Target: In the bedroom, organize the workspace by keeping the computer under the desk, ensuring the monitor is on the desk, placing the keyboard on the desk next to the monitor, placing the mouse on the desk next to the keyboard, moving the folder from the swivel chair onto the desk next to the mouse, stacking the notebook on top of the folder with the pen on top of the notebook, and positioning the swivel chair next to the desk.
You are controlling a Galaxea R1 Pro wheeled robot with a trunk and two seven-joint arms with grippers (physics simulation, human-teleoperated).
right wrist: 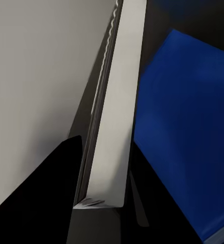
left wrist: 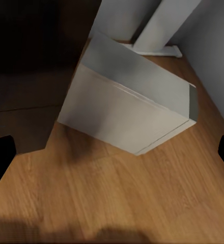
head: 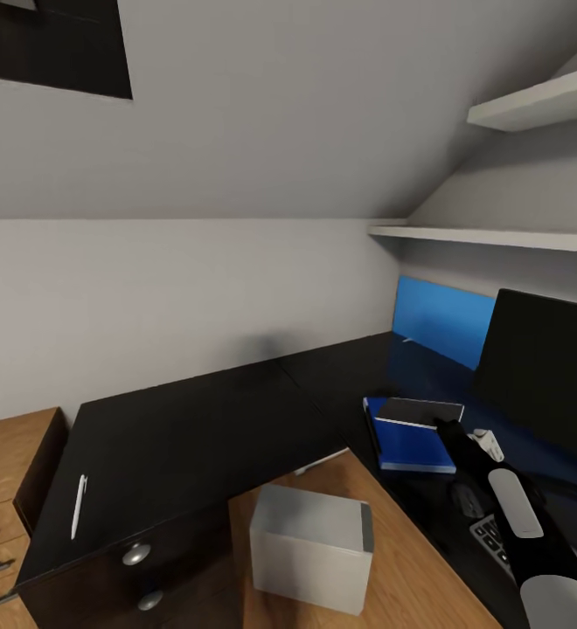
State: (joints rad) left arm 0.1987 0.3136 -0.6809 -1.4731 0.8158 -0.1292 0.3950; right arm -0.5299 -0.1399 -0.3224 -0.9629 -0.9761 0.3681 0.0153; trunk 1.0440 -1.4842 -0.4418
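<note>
My right gripper (head: 440, 425) is shut on the thin grey notebook (head: 419, 411), holding it over the far end of the blue folder (head: 413, 444), which lies on the black desk (head: 192, 437). The right wrist view shows the notebook (right wrist: 114, 112) edge-on in the gripper (right wrist: 94, 189), with the folder (right wrist: 186, 127) beyond it. The monitor (head: 542, 376) stands at the right, with the mouse (head: 466, 501) and keyboard (head: 493, 537) beside my arm. The white pen (head: 77, 507) lies at the desk's left end. My left gripper (left wrist: 112, 157) hangs open over the floor near the computer (left wrist: 127, 101), a grey box (head: 310, 546).
A dark drawer unit (head: 140, 568) sits under the desk's left end, with a light-wood cabinet (head: 9, 489) beside it. A blue wall panel (head: 441, 319) and two white shelves (head: 498, 236) are behind the monitor. The desk's white leg (left wrist: 158, 25) stands behind the computer.
</note>
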